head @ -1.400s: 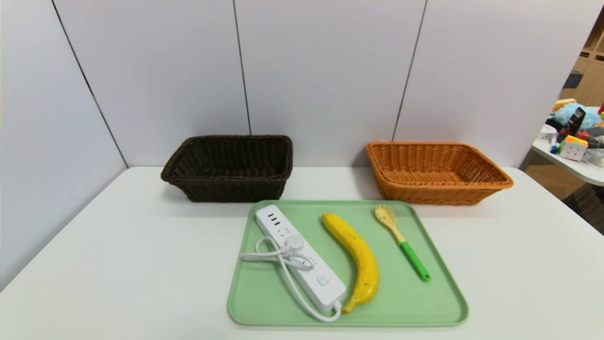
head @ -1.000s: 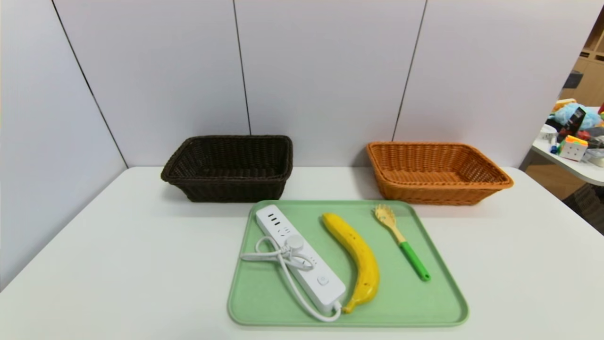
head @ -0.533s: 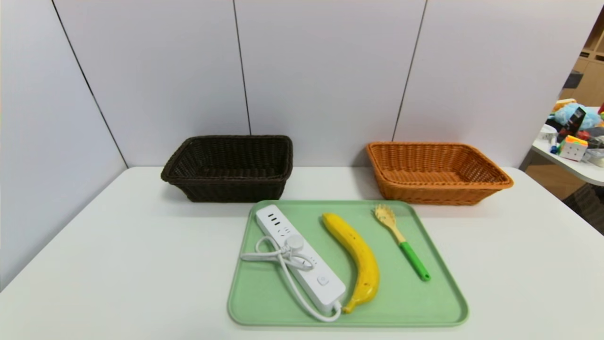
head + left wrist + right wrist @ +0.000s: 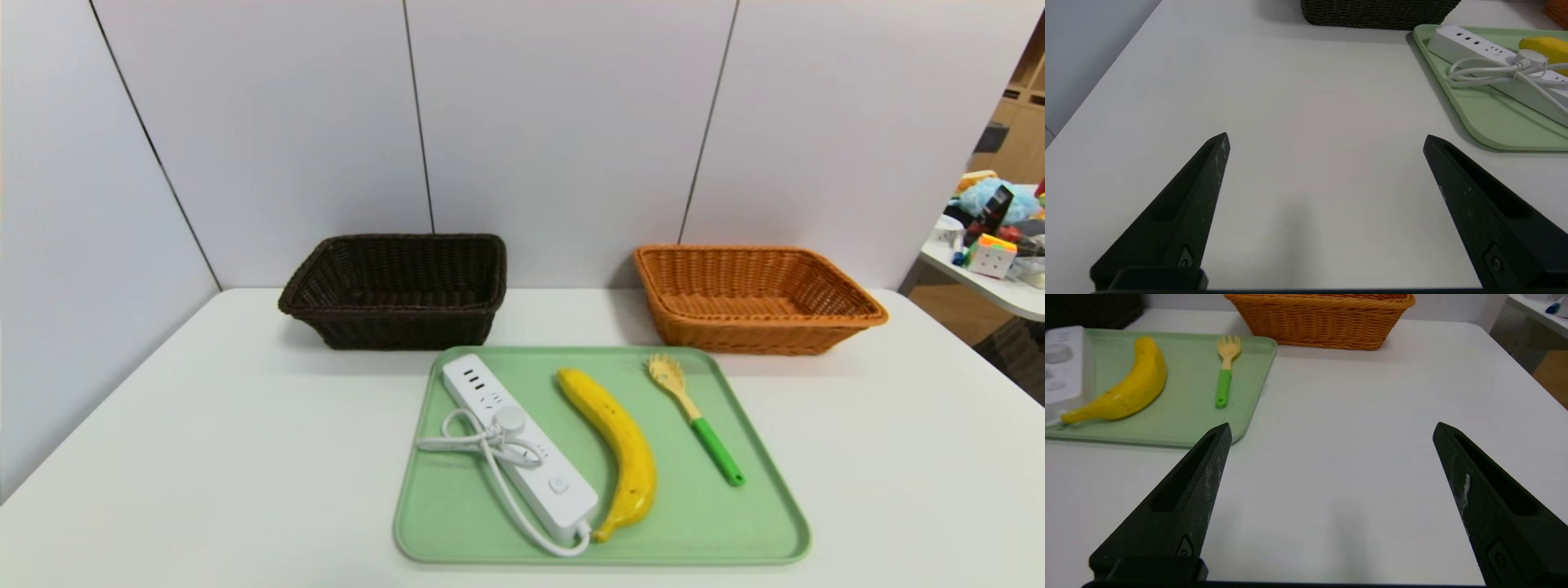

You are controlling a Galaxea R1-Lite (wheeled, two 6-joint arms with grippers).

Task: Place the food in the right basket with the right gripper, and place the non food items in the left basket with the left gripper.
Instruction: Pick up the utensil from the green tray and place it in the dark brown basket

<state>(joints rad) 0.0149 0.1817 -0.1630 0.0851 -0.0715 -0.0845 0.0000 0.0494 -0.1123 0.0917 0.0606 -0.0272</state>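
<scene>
A yellow banana [image 4: 620, 449] [image 4: 1126, 392] lies in the middle of a green tray [image 4: 735, 523], between a white power strip [image 4: 522, 445] [image 4: 1490, 61] with a coiled cord and a yellow pasta spoon with a green handle [image 4: 698, 420] [image 4: 1224, 369]. Behind the tray stand the dark brown left basket [image 4: 396, 290] [image 4: 1376, 12] and the orange-tan right basket [image 4: 755, 298] [image 4: 1323, 318], both with nothing in them. Neither arm shows in the head view. My left gripper [image 4: 1325, 139] hangs open over bare table, left of the tray. My right gripper [image 4: 1333, 428] hangs open over bare table, right of the tray.
The white table [image 4: 204, 457] is walled by grey panels behind and on the left. A second table with toys and a puzzle cube [image 4: 992, 253] stands off to the far right.
</scene>
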